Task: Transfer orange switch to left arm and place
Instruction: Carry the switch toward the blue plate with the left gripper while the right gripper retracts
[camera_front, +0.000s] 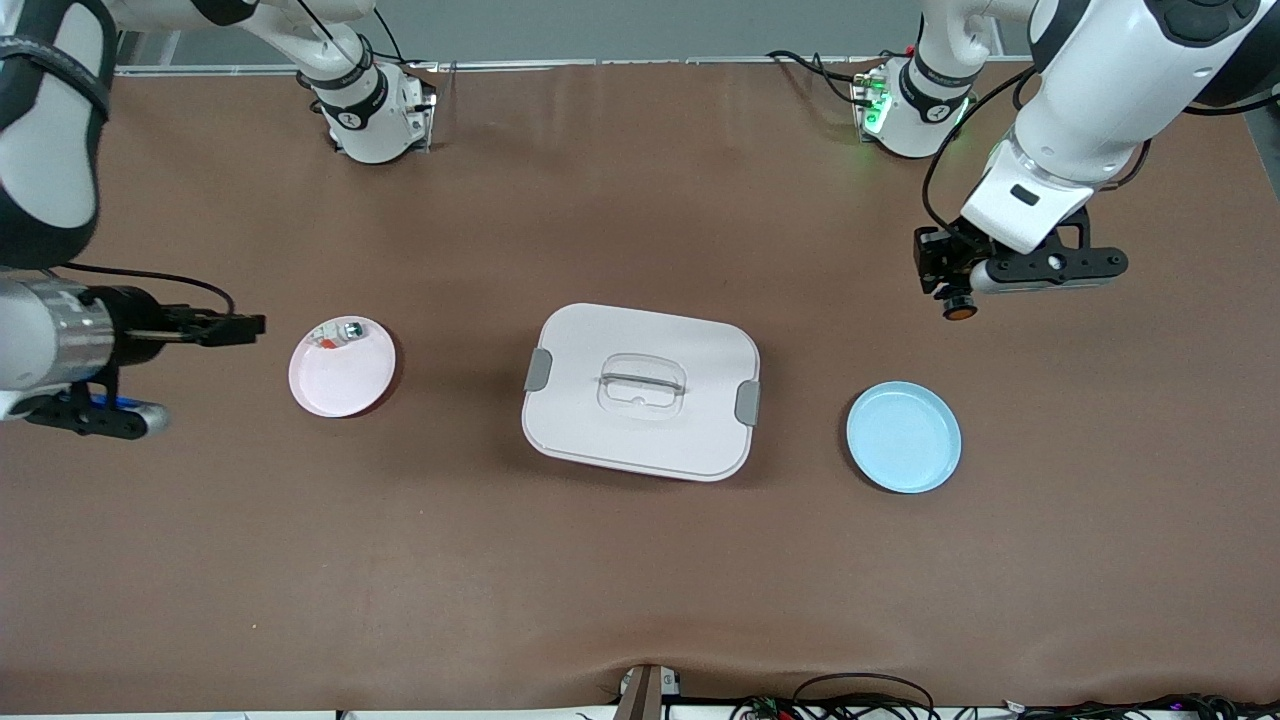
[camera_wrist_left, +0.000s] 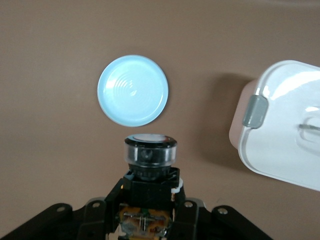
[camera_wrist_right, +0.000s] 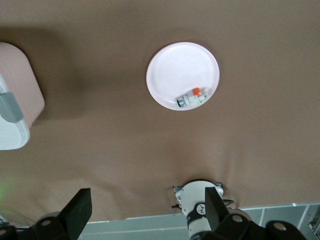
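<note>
The orange switch (camera_front: 960, 309) is a small black cylinder with an orange cap. My left gripper (camera_front: 950, 290) is shut on it, up over bare table between the left arm's base and the blue plate (camera_front: 903, 437). In the left wrist view the switch (camera_wrist_left: 150, 152) sticks out past the gripper (camera_wrist_left: 150, 182), with the blue plate (camera_wrist_left: 133, 90) above it. The white box (camera_front: 642, 390) with grey latches sits mid-table. My right gripper (camera_front: 245, 325) hangs open with nothing in it, over the table beside the pink plate (camera_front: 342, 372); its fingers (camera_wrist_right: 77, 210) stand wide apart.
A small whitish part with a greenish-silver cap (camera_front: 340, 333) lies on the pink plate at its edge toward the bases, also in the right wrist view (camera_wrist_right: 192, 97). A corner of the box (camera_wrist_left: 280, 125) shows in the left wrist view. Cables run along the table edge nearest the front camera (camera_front: 860, 700).
</note>
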